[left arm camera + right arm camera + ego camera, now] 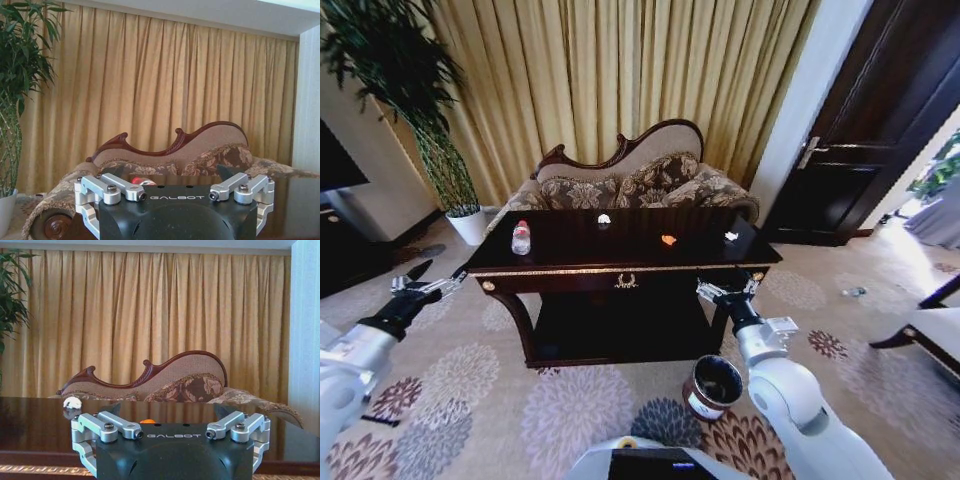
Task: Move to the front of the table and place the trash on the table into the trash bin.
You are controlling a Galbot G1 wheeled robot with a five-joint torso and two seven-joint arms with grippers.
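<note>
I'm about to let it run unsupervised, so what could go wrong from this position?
1. The bottle lies on its side near the table's left edge; a glancing touch from the left gripper could roll it off.
2. The white scraps and orange scrap are tiny and lie flat on glossy wood, so a pinch may miss.
3. The trash bin sits on the floor close beside the right arm, which might knock it over.

Dark glossy table [620,262] with gold trim. Clear bottle [521,238], red cap, on its side near its left end. White scrap [604,219] at back, orange scrap [668,240] mid-right, white scrap [731,236] further right. Round dark bin [711,387] on floor, front right, open.
</note>
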